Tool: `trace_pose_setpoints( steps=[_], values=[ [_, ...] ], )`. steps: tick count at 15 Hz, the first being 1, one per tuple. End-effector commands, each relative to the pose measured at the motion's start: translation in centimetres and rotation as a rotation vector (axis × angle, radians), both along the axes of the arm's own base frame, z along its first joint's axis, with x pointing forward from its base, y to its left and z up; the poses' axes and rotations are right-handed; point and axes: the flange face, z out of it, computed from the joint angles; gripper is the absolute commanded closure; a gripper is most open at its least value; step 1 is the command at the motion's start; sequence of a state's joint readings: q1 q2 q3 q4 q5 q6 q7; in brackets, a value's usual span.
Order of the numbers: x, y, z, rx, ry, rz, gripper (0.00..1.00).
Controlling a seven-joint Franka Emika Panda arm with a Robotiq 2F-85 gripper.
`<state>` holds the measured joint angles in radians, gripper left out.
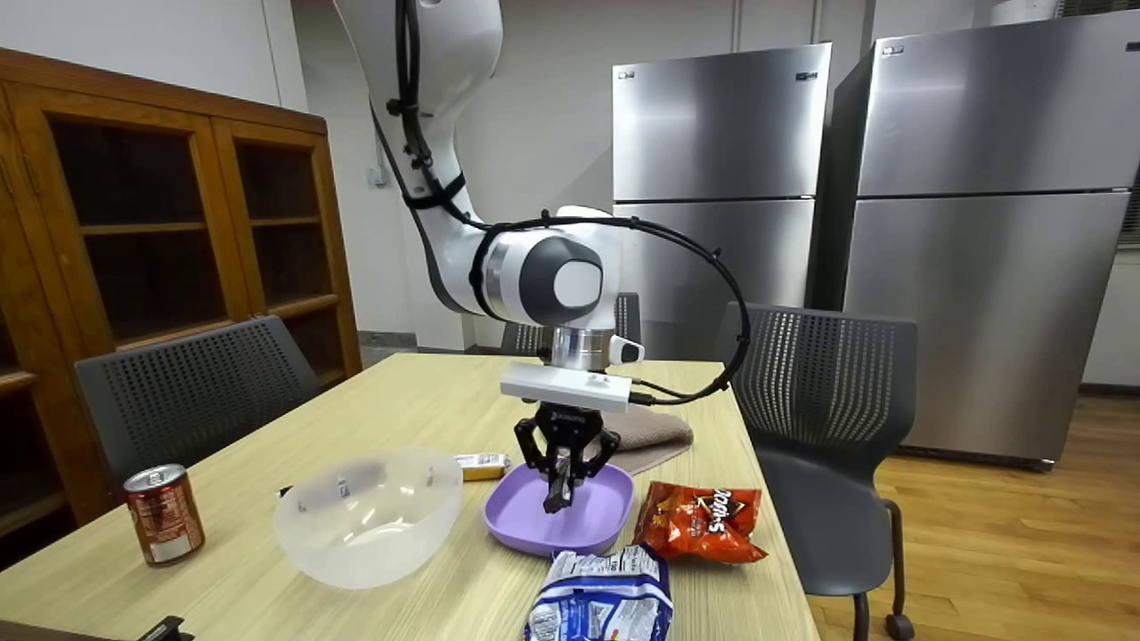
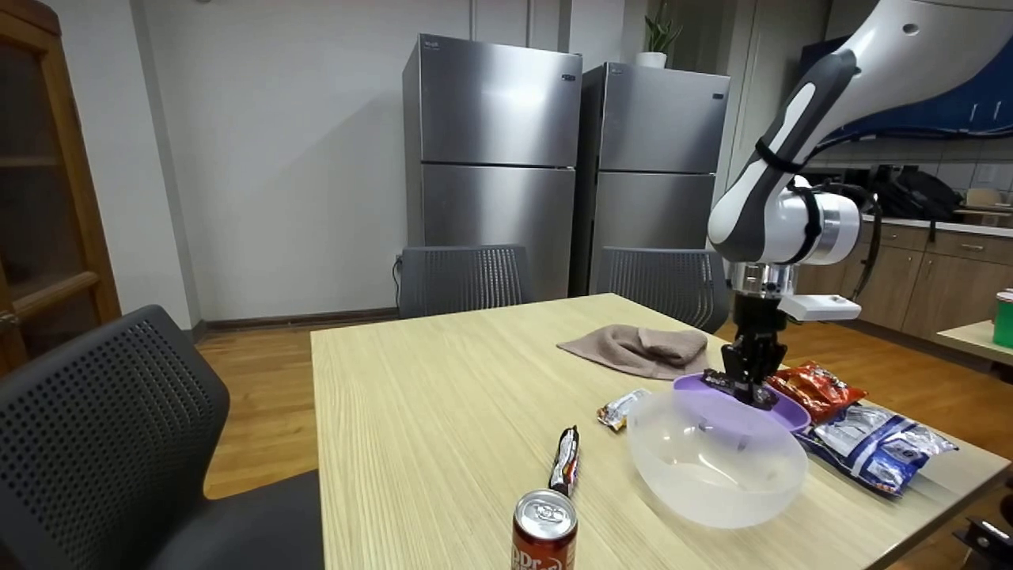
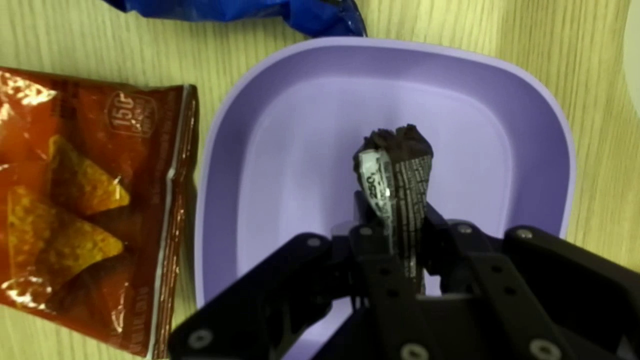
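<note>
Over the purple plate, the hand clasped a dark wrapped bar across its width, presumably for steadiness.

Bar, crinkled film; plate, smooth matt plastic; bowl, frosted plastic; chip bag, glossy film; can, shiny metal; towel, rough-textured cloth; table, smooth, wood-grained; fridges, satin-finished metal.

1. The arm slants down from the top of both exterior views and bends sharply near its lower end.
2. Beneath that bend, the wrist stands upright, facing straight down.
3. The gripper hangs directly below, also pointing downward.
4. In the wrist view, the jaws stand close together, clamped, with only a narrow gap between their tips.
</note>
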<state>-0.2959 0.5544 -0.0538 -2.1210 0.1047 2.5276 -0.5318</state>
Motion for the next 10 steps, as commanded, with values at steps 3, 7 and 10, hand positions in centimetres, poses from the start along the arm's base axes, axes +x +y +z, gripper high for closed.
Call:
trace_pose_setpoints(
  steps=[3, 7, 10],
  values=[
    [-0.34, -1.6, 0.31, 0.013, 0.015, -0.039, 0.95],
    [-0.48, -1.96, 0.14, 0.008, 0.02, -0.05, 0.95],
    [-0.42, -1.76, -0.1, 0.0, 0.028, -0.053, 0.95]
  ],
)
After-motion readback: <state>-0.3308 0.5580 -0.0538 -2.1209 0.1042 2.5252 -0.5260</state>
